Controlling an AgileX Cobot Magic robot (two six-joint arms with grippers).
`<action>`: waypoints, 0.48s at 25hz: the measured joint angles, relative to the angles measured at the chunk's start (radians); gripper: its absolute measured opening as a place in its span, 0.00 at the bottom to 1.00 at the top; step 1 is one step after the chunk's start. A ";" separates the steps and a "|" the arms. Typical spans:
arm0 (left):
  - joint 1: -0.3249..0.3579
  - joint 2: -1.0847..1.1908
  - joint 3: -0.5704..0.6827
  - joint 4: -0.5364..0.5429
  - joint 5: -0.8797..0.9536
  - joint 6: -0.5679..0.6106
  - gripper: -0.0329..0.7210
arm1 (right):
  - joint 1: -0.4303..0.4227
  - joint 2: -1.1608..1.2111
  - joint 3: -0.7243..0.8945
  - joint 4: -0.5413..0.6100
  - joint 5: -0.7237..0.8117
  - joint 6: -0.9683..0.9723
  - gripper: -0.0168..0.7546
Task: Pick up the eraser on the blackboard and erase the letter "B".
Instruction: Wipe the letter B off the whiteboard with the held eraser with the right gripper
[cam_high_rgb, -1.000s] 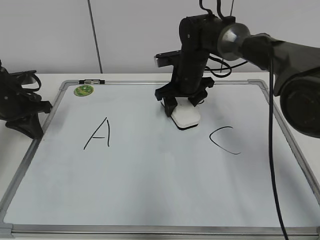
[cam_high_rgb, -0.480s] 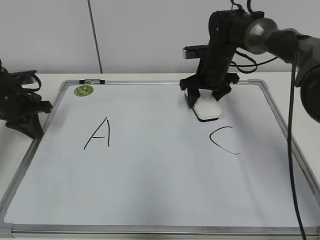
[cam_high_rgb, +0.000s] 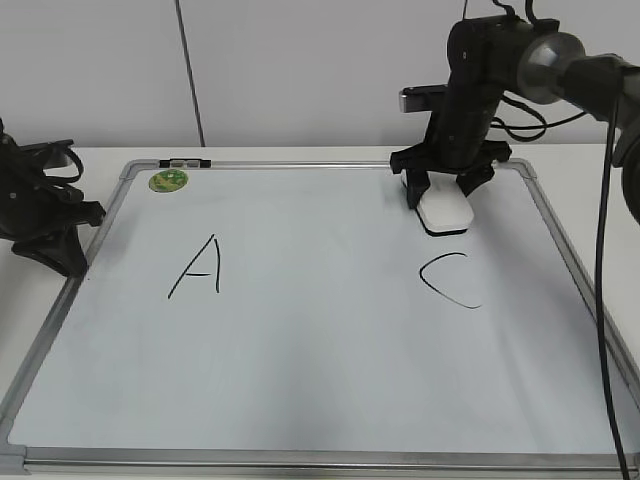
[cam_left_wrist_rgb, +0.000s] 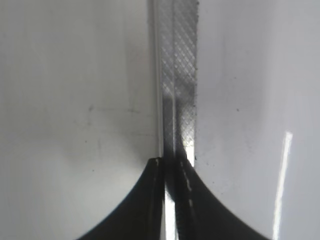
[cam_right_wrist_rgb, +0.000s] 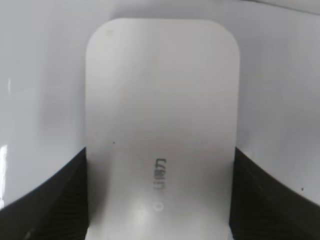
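The blackboard (cam_high_rgb: 300, 380) is a white board with a grey frame lying flat on the table. It bears a black "A" (cam_high_rgb: 197, 268) and a black "C" (cam_high_rgb: 452, 280); no letter "B" shows on it. My right gripper (cam_high_rgb: 443, 195) is shut on the white eraser (cam_high_rgb: 445, 212), which rests on the board near the far right edge, just above the "C". In the right wrist view the eraser (cam_right_wrist_rgb: 160, 125) fills the space between the two jaws (cam_right_wrist_rgb: 159, 200). My left gripper (cam_high_rgb: 60, 240) sits at the board's left edge, its jaws (cam_left_wrist_rgb: 172, 165) closed over the frame, empty.
A round green sticker (cam_high_rgb: 167, 181) lies at the board's far left corner. The board's grey frame (cam_left_wrist_rgb: 177, 75) runs under the left gripper. A white wall stands behind the table. Cables hang from the right arm at the far right.
My right gripper has slid the eraser from the middle of the board's far part to the right, ending above the "C". The left arm has not moved.
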 joint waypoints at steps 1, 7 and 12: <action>0.000 0.000 0.000 0.000 0.000 0.000 0.06 | 0.000 0.000 0.000 -0.007 0.000 0.007 0.72; 0.000 0.000 0.000 0.000 -0.002 0.000 0.06 | -0.013 -0.004 0.000 0.002 0.000 -0.013 0.72; 0.000 0.000 0.000 0.002 0.000 0.000 0.06 | -0.028 -0.023 -0.034 -0.022 0.022 -0.042 0.72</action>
